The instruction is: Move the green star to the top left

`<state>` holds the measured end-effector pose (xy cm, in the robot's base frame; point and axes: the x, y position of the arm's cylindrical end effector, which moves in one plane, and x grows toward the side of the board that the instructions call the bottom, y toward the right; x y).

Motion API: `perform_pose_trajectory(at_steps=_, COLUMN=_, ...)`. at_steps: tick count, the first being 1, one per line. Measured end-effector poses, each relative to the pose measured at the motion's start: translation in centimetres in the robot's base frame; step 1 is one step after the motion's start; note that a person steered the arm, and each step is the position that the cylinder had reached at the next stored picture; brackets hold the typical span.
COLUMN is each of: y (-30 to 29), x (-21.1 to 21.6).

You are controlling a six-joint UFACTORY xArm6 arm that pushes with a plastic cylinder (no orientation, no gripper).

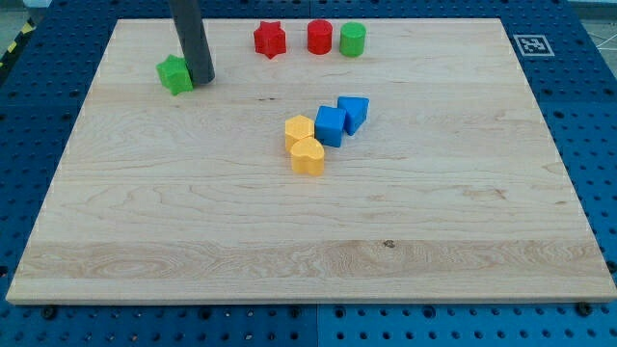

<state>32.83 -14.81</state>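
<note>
The green star (174, 75) lies near the view's top left of the wooden board (193, 222). My dark rod comes down from the view's top edge, and my tip (201, 78) rests on the board right beside the star's right side, touching or nearly touching it.
A red star (270, 40), a red cylinder (319, 37) and a green cylinder (352, 40) stand in a row along the view's top. Two blue blocks (331, 125) (354, 113) and two yellow blocks (300, 131) (308, 155) cluster at the centre. A marker tag (532, 44) sits off the board's top right corner.
</note>
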Motion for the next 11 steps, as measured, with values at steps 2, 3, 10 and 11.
perform_pose_trajectory(at_steps=2, y=0.2, x=3.2)
perform_pose_trajectory(at_steps=3, y=-0.5, x=2.3)
perform_pose_trajectory(at_steps=10, y=-6.6, x=-2.7)
perform_pose_trajectory(at_steps=11, y=-6.7, x=-2.7)
